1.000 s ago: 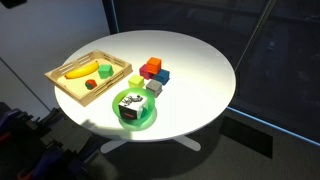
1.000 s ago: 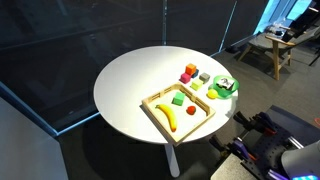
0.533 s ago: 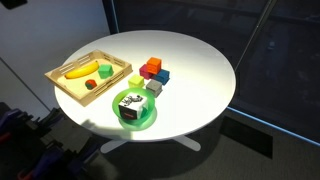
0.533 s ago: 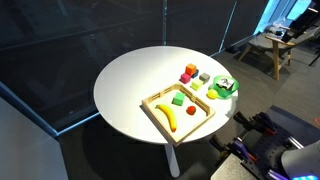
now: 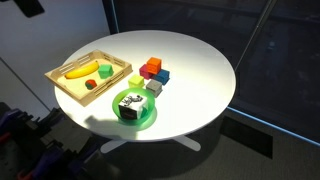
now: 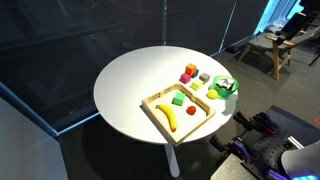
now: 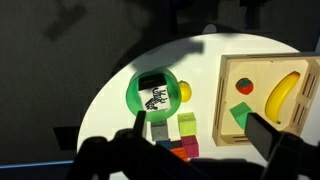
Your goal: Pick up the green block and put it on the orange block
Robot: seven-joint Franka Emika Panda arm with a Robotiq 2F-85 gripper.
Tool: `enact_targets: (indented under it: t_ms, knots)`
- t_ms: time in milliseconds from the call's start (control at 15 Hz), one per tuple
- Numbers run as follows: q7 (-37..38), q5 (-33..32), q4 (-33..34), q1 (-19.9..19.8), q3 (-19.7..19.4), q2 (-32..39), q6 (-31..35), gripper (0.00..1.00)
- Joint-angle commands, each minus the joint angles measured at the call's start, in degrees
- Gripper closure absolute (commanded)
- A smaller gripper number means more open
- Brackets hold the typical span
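The green block (image 5: 105, 70) lies in the wooden tray (image 5: 68, 92), beside a banana (image 5: 78, 71). It also shows in the other exterior view (image 6: 178, 99) and in the wrist view (image 7: 240, 115). The orange block (image 5: 153, 64) sits at the far end of a cluster of blocks in the table's middle; in the wrist view (image 7: 176, 152) it is half hidden by the gripper's body. My gripper (image 7: 197, 125) is open and empty, high above the table, looking down between bowl and tray. Only a dark part of it shows at the top edge of an exterior view (image 5: 30, 6).
A pink block (image 5: 147, 72), a blue block (image 5: 162, 76), a pale yellow-green block (image 5: 136, 80) and a grey block (image 5: 154, 88) crowd round the orange one. A green bowl (image 5: 148, 121) holds a black-and-white cube (image 5: 129, 105). A small red item (image 5: 90, 84) lies in the tray.
The dark gripper part at the top edge of the exterior view has shifted a little to the right. Nothing on the table has moved.
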Motion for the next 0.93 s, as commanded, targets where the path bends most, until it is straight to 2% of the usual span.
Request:
enact_targets:
  t_ms: [0, 467, 867]
  knots:
    - [1.0, 0.5, 4.6, 1.2, 2.0, 6.5, -1.8, 0.0]
    - [1.1, -0.6, 8.7, 2.6, 6.3, 17.4, -1.0, 0.0]
    - [1.4, 0.3, 9.5, 4.0, 8.1, 23.7, 3.8, 0.0]
